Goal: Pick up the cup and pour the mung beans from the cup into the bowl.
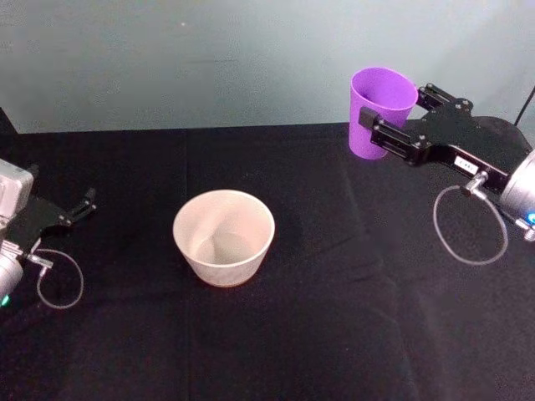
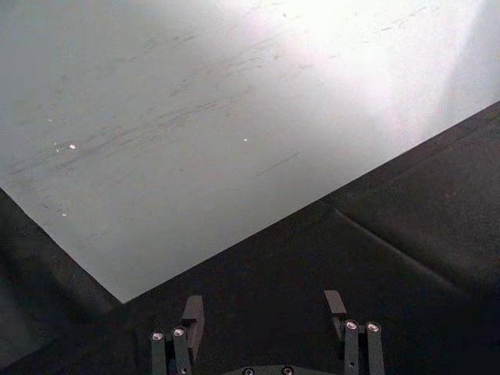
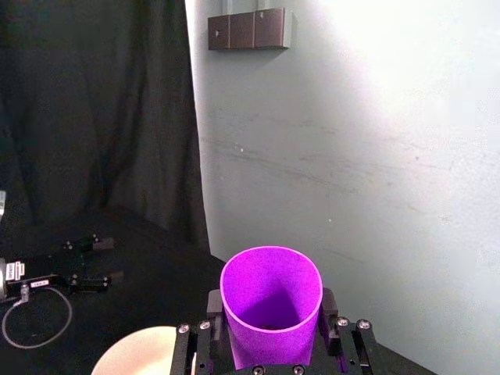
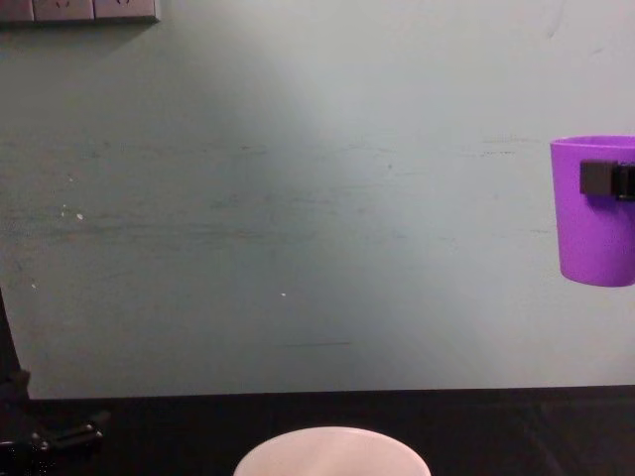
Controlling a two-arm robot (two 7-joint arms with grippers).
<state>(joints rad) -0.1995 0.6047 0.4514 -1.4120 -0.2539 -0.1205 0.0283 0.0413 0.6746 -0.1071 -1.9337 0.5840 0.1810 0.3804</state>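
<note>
The purple cup (image 1: pixel 380 110) hangs upright, well above the black table, to the right of and behind the bowl. My right gripper (image 1: pixel 386 117) is shut on its sides. The chest view shows the cup (image 4: pixel 595 210) high at the right edge, and the right wrist view looks down into the cup (image 3: pixel 271 301), where the gripper (image 3: pixel 269 332) clasps it. A few dark mung beans (image 3: pixel 269 326) show at its bottom. The white bowl (image 1: pixel 224 236) stands at the table's middle, its rim (image 4: pixel 332 446) low in the chest view. My left gripper (image 1: pixel 86 203) rests open at the left edge, also seen as the gripper (image 2: pixel 264 308).
A pale wall (image 1: pixel 209 58) rises behind the black table (image 1: pixel 276 334). Cable loops (image 1: pixel 60 280) hang by the left wrist and the right wrist (image 1: pixel 470 225). A socket strip (image 3: pixel 250 30) is mounted on the wall.
</note>
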